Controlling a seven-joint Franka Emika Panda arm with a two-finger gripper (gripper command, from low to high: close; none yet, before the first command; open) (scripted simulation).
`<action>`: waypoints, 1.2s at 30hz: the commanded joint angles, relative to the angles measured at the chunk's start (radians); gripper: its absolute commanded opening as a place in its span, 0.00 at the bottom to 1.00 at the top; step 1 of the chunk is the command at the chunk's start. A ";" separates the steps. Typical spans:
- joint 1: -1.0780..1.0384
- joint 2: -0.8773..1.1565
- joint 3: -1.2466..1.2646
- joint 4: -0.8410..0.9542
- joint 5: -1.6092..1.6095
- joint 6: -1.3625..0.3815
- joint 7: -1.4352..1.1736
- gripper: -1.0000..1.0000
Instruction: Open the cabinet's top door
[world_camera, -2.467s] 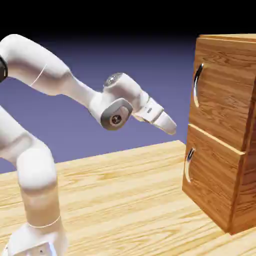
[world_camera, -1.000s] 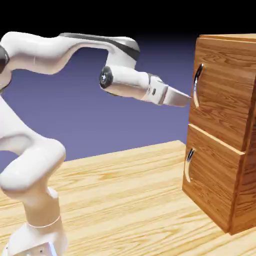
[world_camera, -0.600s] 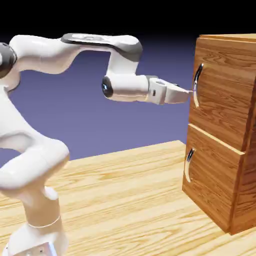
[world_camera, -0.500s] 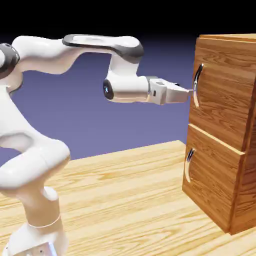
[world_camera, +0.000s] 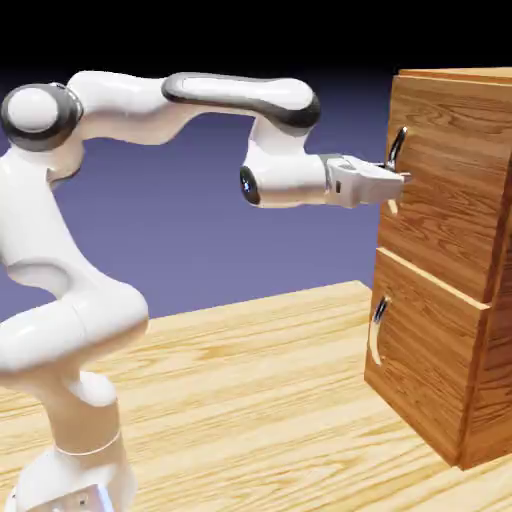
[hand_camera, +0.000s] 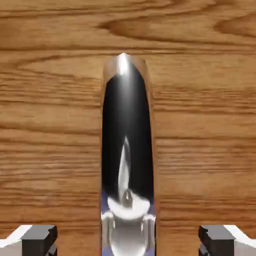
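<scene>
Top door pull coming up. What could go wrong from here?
- Gripper is open around the upper handle, gaps both sides: pulling before it closes could slip off.
- The handle is curved and glossy, so a grip might slide along it.
- The tips look near the top door; further advance could jam them against it.

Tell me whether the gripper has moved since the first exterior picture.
Yes: the gripper has moved up and to the exterior view's right, from well short of the upper handle to overlapping it.

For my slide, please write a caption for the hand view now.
Silver handle between two separated finger tips, before brown wood.
</scene>
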 joint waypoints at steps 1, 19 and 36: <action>0.036 0.014 -0.031 -0.016 -0.016 -0.011 -0.007 0.00; 0.689 0.209 -0.623 -0.085 0.001 -0.012 -0.359 0.00; 1.180 0.114 -1.114 -0.221 -0.372 -0.058 -0.202 0.00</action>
